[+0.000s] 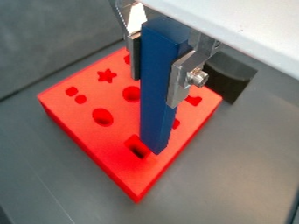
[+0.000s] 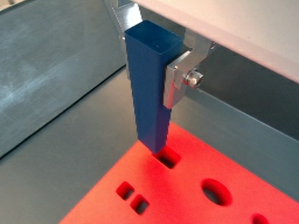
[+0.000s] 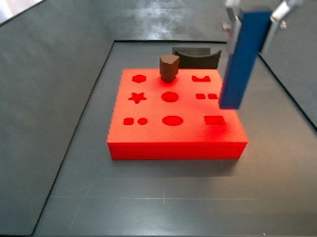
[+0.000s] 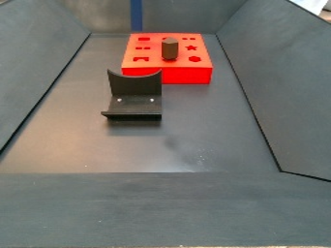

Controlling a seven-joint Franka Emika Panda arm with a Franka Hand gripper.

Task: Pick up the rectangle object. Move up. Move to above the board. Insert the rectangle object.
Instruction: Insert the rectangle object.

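**Blue bar held upright over the board's rectangular slot**

I see the rectangle object [image 1: 158, 83] hanging upright, clamped near its top end by the gripper [image 1: 158, 52]; a silver finger [image 1: 183, 77] presses flat against one side of the bar, so the pincer is closed on the bar. In a wrist view the bar's lower end [image 2: 152, 87] sits right over a small rectangular cut-out [image 2: 169, 159] near the edge of the board [image 2: 176, 197]; I cannot tell whether the tip is just above the opening or already touching it. In a side view the bar [image 3: 240, 60] stands over the board's [image 3: 173, 139] right-hand side, with the gripper [image 3: 254, 7] at the top edge of the picture.

On the board I make out a star, circles and squares as darker recesses, and a short brown peg [image 3: 169, 68] standing upright in the back row. Behind the board lies a dark arch-shaped block [image 3: 195, 58]. In a side view the fixture [image 4: 134, 95] stands on the grey floor just in front of the board [image 4: 188, 60], with the peg [image 4: 167, 47] on top and a sliver of the blue bar [image 4: 138, 13] at the picture's upper edge.
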